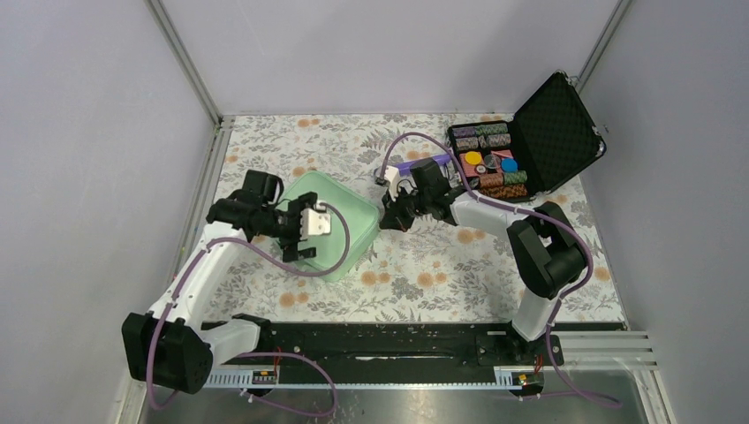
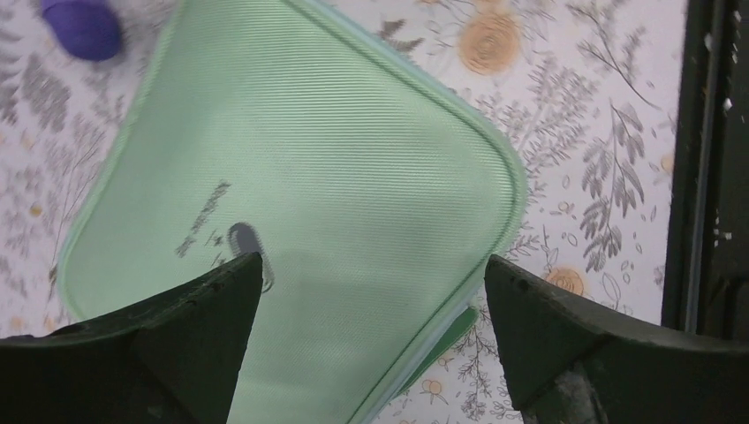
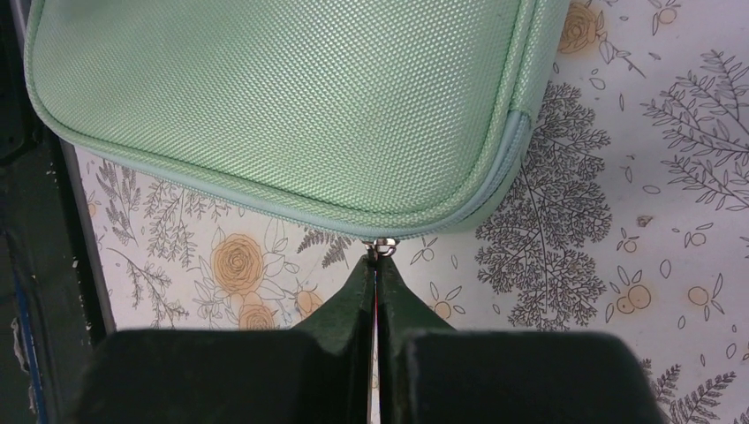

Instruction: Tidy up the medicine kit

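1. The medicine kit (image 1: 331, 190), a mint-green case with rounded corners, lay closed and flat on the floral table (image 1: 424, 265). It sat left of centre, turned at an angle.
2. My left gripper (image 2: 371, 265) hung over the kit's lid. Its two dark fingers were spread wide and grasped nothing. A small dark logo (image 2: 243, 238) on the lid showed beside the left-hand finger.
3. My right gripper (image 3: 375, 265) sat at the kit's right-hand edge, fingers clenched flat together. They pinched the zipper pull (image 3: 382, 246), whose silver ring showed just past my fingertips, against the zipper seam.
4. A purple object (image 2: 81, 26), too blurred to identify, lay on the table just beyond one corner of the kit.
5. Near the far right corner, well apart from the kit, a black foam-lined case (image 1: 548, 132) stood open. Rows of colourful pieces (image 1: 490, 163) filled its base.
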Available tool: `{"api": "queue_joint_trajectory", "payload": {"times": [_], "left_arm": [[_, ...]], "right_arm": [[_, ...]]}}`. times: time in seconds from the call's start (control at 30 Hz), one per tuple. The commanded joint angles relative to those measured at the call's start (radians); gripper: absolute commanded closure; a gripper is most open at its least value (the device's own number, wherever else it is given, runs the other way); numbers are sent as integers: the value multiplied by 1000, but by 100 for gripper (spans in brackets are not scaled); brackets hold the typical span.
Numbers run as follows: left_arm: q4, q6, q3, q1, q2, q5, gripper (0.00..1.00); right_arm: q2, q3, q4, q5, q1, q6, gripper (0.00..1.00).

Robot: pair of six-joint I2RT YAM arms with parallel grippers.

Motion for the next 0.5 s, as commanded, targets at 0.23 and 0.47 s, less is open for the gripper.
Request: {"api": "queue_joint_trajectory", "payload": {"times": [0.23,0.47], "left_arm": [[70,255,-85,-81,76,22,6],[107,198,-128,-121,49,-10,7]], "right_arm": [[17,57,-66,-36,10,26,100],[51,66,24,-30,12,80,98]]}}
